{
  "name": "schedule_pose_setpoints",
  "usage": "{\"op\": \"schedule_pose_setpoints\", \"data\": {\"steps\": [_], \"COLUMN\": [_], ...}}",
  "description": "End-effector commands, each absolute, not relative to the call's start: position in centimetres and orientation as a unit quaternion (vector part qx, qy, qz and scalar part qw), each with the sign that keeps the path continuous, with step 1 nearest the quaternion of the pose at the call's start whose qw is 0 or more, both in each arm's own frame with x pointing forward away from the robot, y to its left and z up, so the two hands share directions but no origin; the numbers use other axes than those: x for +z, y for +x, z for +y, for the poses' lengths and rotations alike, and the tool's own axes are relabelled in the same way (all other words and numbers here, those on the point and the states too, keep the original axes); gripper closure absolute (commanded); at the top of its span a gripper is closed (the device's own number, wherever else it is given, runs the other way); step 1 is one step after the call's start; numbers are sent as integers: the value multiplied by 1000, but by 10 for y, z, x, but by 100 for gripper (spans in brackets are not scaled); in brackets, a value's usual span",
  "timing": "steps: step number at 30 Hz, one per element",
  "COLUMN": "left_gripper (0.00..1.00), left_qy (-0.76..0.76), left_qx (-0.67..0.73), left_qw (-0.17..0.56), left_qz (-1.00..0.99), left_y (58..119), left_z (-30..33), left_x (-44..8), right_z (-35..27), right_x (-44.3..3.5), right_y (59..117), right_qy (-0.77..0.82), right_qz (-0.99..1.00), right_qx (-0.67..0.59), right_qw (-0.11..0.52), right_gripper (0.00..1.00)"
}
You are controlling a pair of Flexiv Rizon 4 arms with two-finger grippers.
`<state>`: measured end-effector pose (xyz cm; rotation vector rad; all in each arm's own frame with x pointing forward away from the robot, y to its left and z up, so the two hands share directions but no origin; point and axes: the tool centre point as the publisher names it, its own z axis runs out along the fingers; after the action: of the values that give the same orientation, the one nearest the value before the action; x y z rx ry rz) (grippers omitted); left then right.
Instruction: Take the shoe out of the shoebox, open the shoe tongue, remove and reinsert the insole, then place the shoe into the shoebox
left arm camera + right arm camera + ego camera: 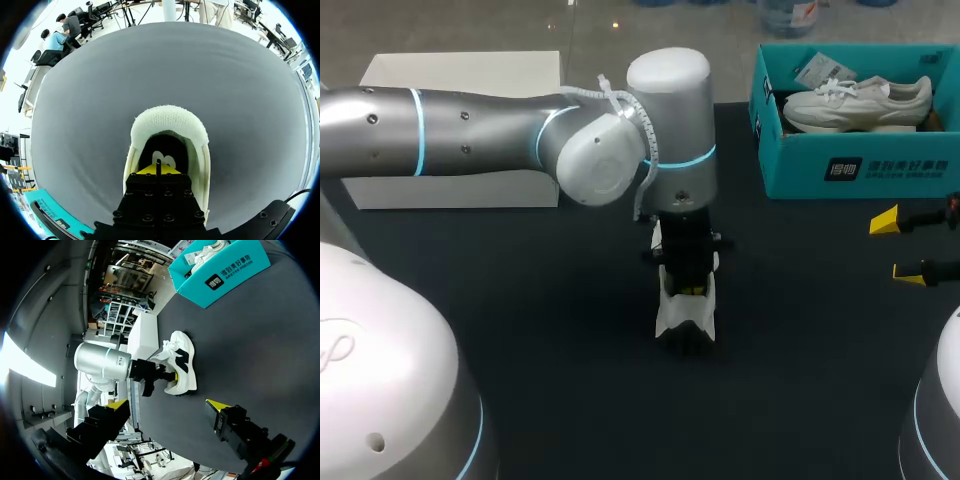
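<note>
The shoe (672, 316) stands on its sole in the middle of the dark worktop (520, 300), well apart from the teal shoebox (860, 165) at the far right, which holds a second white shoe (855, 100). The left gripper (157, 170) comes straight down into the shoe's opening. Its yellow tips sit deep inside, under the padded collar, and it is shut, though I cannot tell whether it has hold of anything. A small white shape just ahead of the tips is a logo printed on the dark insole. The right gripper (900, 246) waits wide open and empty near the worktop's right edge, clear of both the shoe and the box.

The step in hand looks like the insole work. To do it well, the left gripper should pinch only the insole's rear edge, not the lining. It should then draw it up and back along the shoe's length so it peels out rather than buckling. A straight upward pull would probably lift the whole shoe, which is light and unheld. The idle right gripper could first close on the toe or sidewall to pin the shoe down.
</note>
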<state>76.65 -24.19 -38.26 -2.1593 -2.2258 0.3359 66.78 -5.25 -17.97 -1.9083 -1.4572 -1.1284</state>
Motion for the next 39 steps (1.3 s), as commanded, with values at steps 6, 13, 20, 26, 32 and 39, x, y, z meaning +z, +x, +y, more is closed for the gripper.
{"op": "schedule_pose_setpoints", "data": {"steps": [6,13,20,26,32,39], "left_gripper": [100,100,100,100,0,0], "left_qy": [-693,-691,-686,-686,-679,-678], "left_qx": [47,7,-6,-28,-29,-32], "left_qw": [-62,-99,-95,-102,-94,-89], "left_qz": [-716,-716,-721,-720,-728,-729], "left_y": [779,793,818,834,834,834], "left_z": [-235,-244,-247,-240,-233,-230], "left_x": [-361,-367,-370,-368,-363,-358], "right_z": [-52,-52,-52,-52,-52,-52], "right_x": [-179,-179,-179,-179,-179,-179], "right_y": [664,664,664,664,664,664], "right_qy": [-700,-700,-700,-700,-700,-700], "right_qz": [-532,-532,-532,-532,-532,-532], "right_qx": [-413,-413,-413,-413,-413,-413], "right_qw": [239,239,239,239,239,239], "right_gripper": [0,0,0,0,0,0]}}
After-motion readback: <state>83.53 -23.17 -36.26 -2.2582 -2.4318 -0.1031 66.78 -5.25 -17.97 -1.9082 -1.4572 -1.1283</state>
